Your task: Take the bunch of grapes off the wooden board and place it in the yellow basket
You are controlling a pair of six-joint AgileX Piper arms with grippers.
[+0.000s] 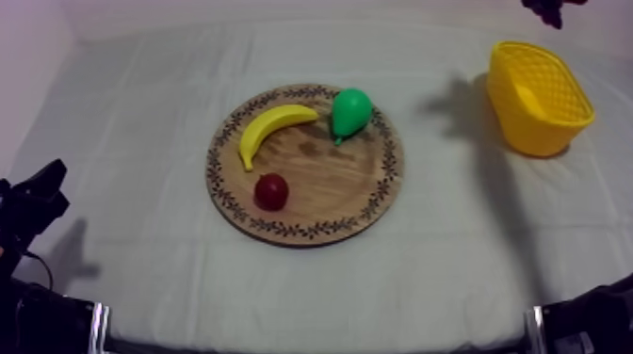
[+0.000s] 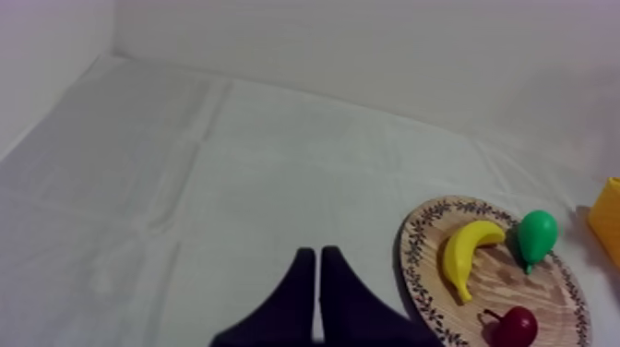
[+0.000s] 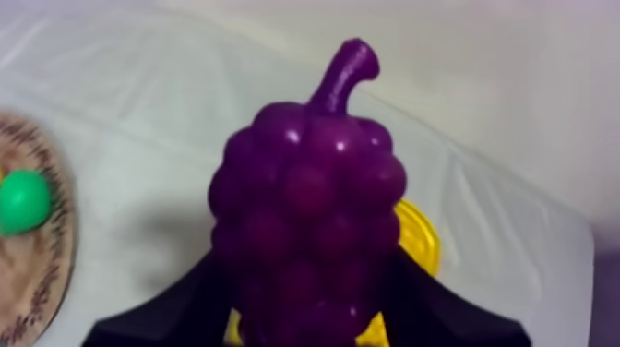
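The purple bunch of grapes (image 3: 304, 217) hangs stem up in my right gripper (image 3: 306, 309), whose black fingers (image 3: 175, 309) are shut on its sides. It is in the air, with the yellow basket (image 3: 421, 242) just behind and below it. From above, the right gripper with the grapes (image 1: 554, 8) is a dark shape at the far right, beyond the yellow basket (image 1: 539, 99). My left gripper (image 2: 318, 277) is shut on nothing, low over the cloth left of the wooden board (image 2: 420, 268).
The round wooden board (image 1: 330, 202) lies mid-table with a banana (image 1: 268, 130), a green pear (image 1: 350, 113) and a small red fruit (image 1: 271, 191) on it. My left arm (image 1: 33, 202) rests at the near left edge.
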